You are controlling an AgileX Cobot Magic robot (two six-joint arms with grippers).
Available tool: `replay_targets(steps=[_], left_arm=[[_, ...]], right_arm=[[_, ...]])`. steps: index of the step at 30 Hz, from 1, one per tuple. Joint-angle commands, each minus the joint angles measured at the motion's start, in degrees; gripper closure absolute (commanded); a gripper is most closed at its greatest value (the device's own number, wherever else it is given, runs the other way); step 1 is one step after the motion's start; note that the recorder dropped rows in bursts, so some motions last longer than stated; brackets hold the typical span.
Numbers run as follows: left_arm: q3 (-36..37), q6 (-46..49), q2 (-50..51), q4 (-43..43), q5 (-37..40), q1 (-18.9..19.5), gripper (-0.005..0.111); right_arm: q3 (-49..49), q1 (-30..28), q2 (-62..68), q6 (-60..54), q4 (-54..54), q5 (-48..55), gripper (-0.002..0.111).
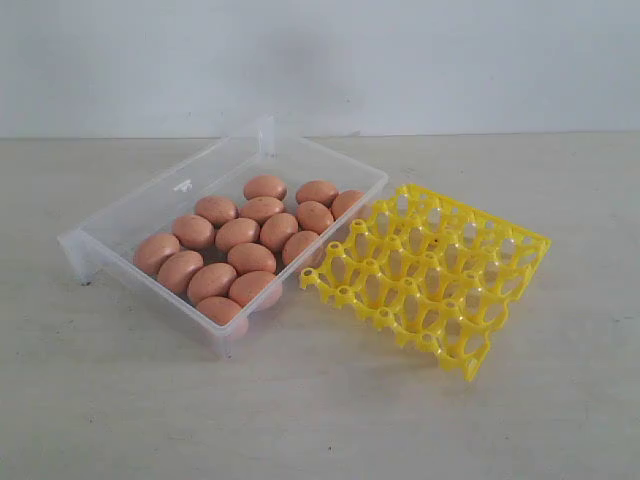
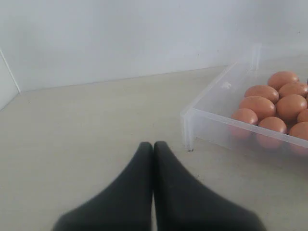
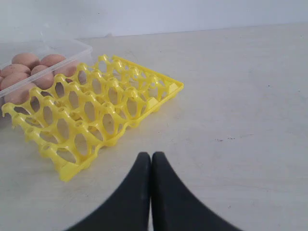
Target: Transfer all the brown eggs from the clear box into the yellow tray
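Note:
Several brown eggs (image 1: 238, 234) lie packed together in the clear box (image 1: 150, 195) at the left of the exterior view. The yellow tray (image 1: 430, 275) sits right beside the box, every cell empty, lying flat on the table. Neither arm shows in the exterior view. My left gripper (image 2: 153, 144) is shut with nothing in it, hovering over bare table short of the clear box (image 2: 207, 108) and its brown eggs (image 2: 262, 106). My right gripper (image 3: 151, 155) is shut and empty too, over the table just off the yellow tray (image 3: 96, 115); brown eggs (image 3: 29, 72) show behind it.
A pale tabletop (image 1: 320, 400) runs all round the box and tray. A white wall (image 1: 320, 60) closes off the back.

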Motion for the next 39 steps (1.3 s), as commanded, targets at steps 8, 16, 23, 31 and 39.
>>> replay_targets(steps=[8, 16, 23, 31, 39], left_arm=[[0.2, -0.5, -0.1, -0.2, -0.4, 0.1, 0.111], [0.2, -0.5, -0.1, -0.2, -0.4, 0.1, 0.111], [0.2, -0.5, -0.1, -0.2, -0.4, 0.1, 0.111], [0.2, -0.5, -0.1, -0.2, -0.4, 0.1, 0.111], [0.2, -0.5, -0.1, -0.2, -0.4, 0.1, 0.111]], right_arm=[[-0.1, -0.4, -0.2, -0.6, 0.4, -0.2, 0.108], [-0.1, -0.4, -0.2, -2.2, -3.8, -2.6, 0.108], [-0.1, -0.4, -0.2, -2.2, -3.8, -2.6, 0.108], [-0.1, -0.4, -0.2, -3.6, -4.2, -3.9, 0.108], [-0.1, -0.4, -0.2, 0.0, 1.7, -26.6, 0.108]])
